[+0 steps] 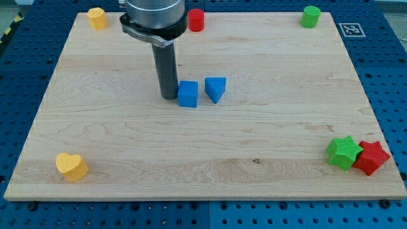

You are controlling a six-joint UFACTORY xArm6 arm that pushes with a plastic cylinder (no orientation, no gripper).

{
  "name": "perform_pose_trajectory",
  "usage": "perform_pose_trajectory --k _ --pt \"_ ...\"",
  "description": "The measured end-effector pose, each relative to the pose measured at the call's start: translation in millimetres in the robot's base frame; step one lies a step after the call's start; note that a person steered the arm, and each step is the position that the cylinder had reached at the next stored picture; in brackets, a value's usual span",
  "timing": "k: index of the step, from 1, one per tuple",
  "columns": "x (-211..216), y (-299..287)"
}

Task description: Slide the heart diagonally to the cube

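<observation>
Taking the blue cube (187, 94) as the landmark, the task looks barely begun. The yellow heart (71, 166) lies well apart from the cube, far toward the view's bottom left, near that corner of the worktop (254, 140), so the whole diagonal slide up and to the view's right is left to do. My tip (169, 97) stands just beside the cube on its left side, touching it or nearly so; I cannot tell which. It is nowhere near the heart. The arm carries no hand, only the rod, so there is nothing to be apart or together.

A blue triangular block (215, 89) sits just right of the cube. Toward the view's top from the cube are a red cylinder (196, 20), another yellow block (97, 18) further left and a green cylinder (311, 16) far right. A green star (344, 152) and a red star (371, 157) touch each other far to the cube's bottom right. No containers show on the worktop.
</observation>
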State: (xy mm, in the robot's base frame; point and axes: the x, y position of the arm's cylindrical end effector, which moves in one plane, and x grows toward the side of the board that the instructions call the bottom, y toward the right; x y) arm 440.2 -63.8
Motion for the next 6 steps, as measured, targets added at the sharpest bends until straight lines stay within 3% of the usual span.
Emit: perform_pose_trajectory --k 2,4,5,6 --pt "3 -8" --pt "61 -189" --pt "79 -240" --pt "80 -240"
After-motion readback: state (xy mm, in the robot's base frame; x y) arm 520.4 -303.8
